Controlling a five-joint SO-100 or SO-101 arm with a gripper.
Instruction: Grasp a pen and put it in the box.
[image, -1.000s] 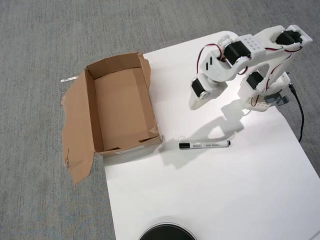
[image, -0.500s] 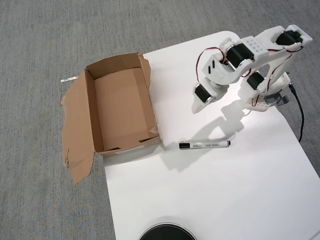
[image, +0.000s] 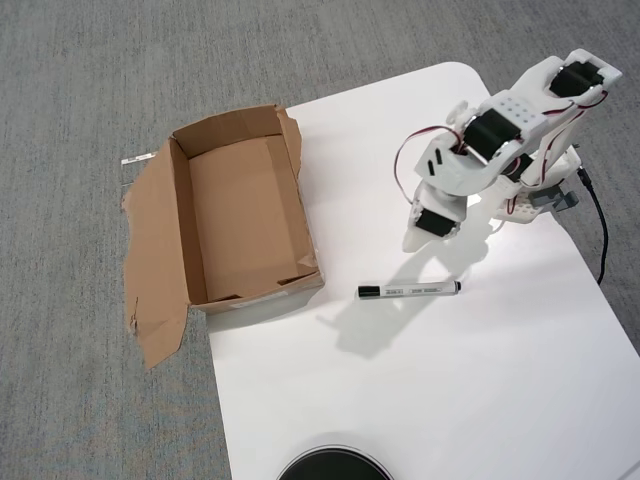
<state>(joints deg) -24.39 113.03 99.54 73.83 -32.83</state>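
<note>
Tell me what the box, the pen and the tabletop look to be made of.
The box: brown corrugated cardboard, matte, with ragged torn flap edges. The pen: probably plastic, a smooth white printed barrel with a black cap; too small to be sure. The tabletop: a smooth white surface with a faint sheen, perhaps laminate or painted board; the overhead view does not settle which.

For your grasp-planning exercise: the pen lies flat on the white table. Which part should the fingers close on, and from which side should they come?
Grip the pen mid-barrel, on the white printed section, coming straight down from above. It lies flat and left-to-right in the overhead view, so the fingers should close across its narrow width. The table around it is bare, and the gripper hangs just above it in the picture.
</note>
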